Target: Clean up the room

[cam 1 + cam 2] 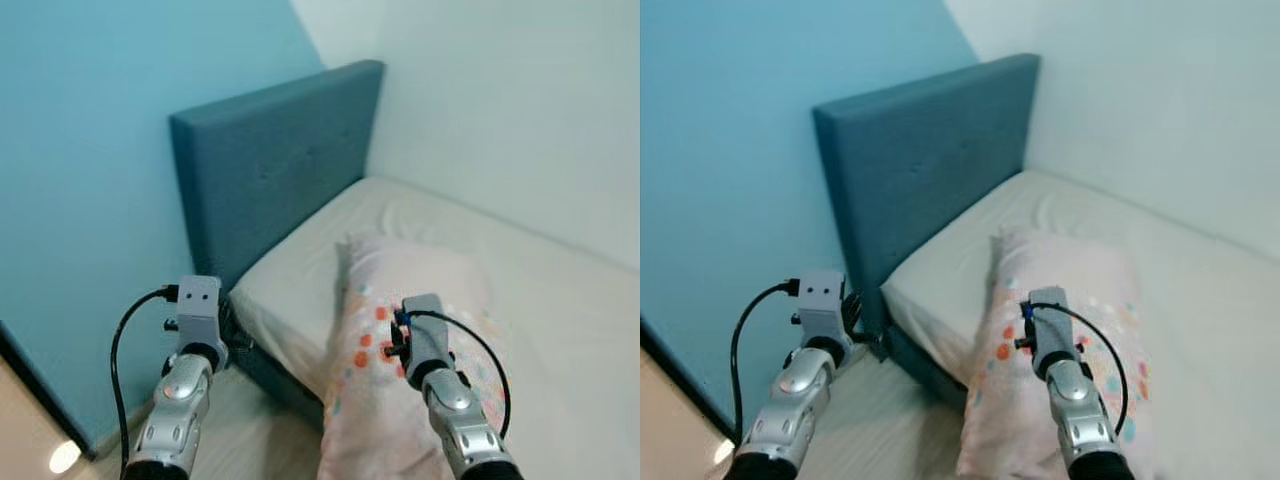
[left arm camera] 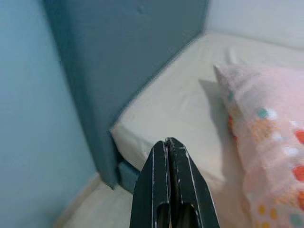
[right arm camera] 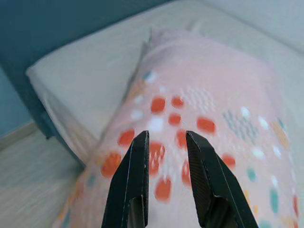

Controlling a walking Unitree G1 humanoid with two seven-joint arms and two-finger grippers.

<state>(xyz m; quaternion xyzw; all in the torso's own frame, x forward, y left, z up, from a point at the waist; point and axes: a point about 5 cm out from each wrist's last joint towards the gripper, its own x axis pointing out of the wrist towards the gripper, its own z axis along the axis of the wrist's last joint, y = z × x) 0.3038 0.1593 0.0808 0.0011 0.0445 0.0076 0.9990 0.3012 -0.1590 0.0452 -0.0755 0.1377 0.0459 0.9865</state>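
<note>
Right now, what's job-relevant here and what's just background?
Job: pillow, hanging off the mattress edge; right gripper, open above it; left gripper, shut beside the bed.
Background: headboard, blue wall, floor.

I see a soft cloth pillow [image 3: 199, 90], matt. The headboard [image 1: 275, 175] looks like woven fabric. My arms [image 1: 180, 405] shine like metal.

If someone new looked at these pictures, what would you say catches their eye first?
First, the pink pillow with orange and teal spots, lying across the near edge of the bed and hanging partly over it. The right gripper hovers open just above it. Behind stands the blue-grey headboard against a turquoise wall, with the left gripper shut near the bed's corner.
</note>
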